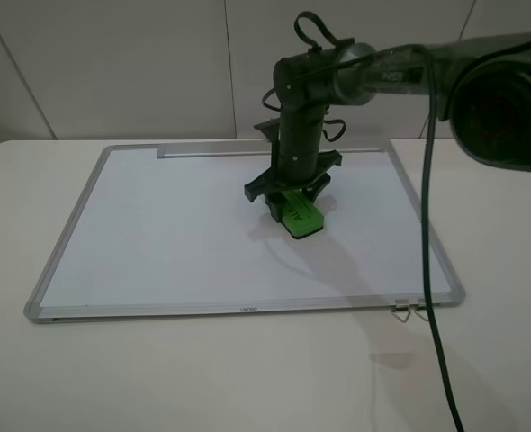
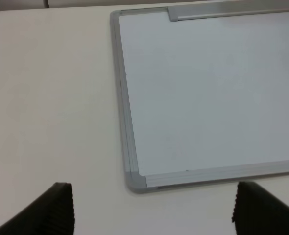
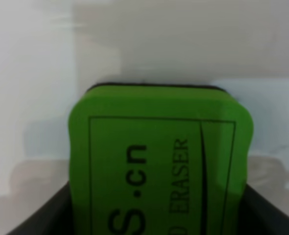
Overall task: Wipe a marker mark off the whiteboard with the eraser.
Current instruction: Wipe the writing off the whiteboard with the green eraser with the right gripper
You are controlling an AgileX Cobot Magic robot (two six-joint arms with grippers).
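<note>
The whiteboard (image 1: 175,243) lies flat on the table, silver-framed, with its tray strip along the far edge. My right gripper (image 1: 294,205) reaches down over the board's middle and is shut on the green eraser (image 1: 301,214), which rests against the white surface. The right wrist view is filled by the eraser (image 3: 159,166), with black lettering on its top and a dark pad underneath, between the black fingers (image 3: 41,215). The marker mark is not visible; it may be hidden under the eraser. My left gripper (image 2: 154,215) hangs open above the table off the board's corner (image 2: 134,178), holding nothing.
Two small metal clips (image 1: 409,310) stick out at the board's near right corner. A black cable (image 1: 432,270) hangs from the right arm across the board's right edge. White tabletop (image 1: 247,378) surrounds the board.
</note>
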